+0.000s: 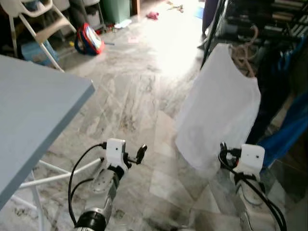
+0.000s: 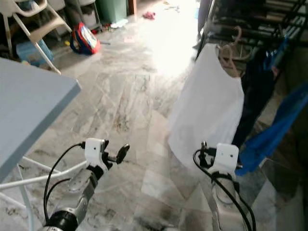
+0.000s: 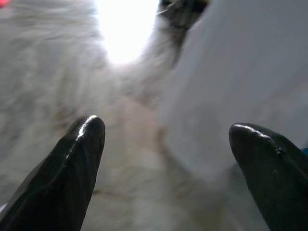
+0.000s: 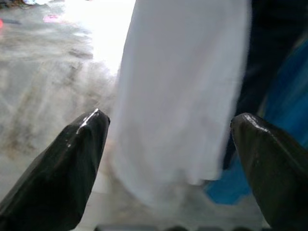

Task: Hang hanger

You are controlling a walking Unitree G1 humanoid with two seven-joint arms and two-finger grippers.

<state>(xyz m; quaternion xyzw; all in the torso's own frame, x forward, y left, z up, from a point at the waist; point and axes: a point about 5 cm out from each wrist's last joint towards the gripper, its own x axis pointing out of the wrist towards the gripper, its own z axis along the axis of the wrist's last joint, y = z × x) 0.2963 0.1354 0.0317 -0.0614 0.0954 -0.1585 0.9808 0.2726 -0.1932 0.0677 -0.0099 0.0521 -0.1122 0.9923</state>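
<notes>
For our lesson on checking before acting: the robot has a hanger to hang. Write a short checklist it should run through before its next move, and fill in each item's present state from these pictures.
1. Hanger on the rack: ok, its hook sits over a rail.
2. White garment on the hanger: ok, it hangs down.
3. Left gripper free: ok, fingers apart, nothing between them.
4. Right gripper free: ok, fingers apart, nothing held.
5. Hook seated firmly: cannot tell, too blurred.
6. Grey table beside the left arm: ok, apart from it.
</notes>
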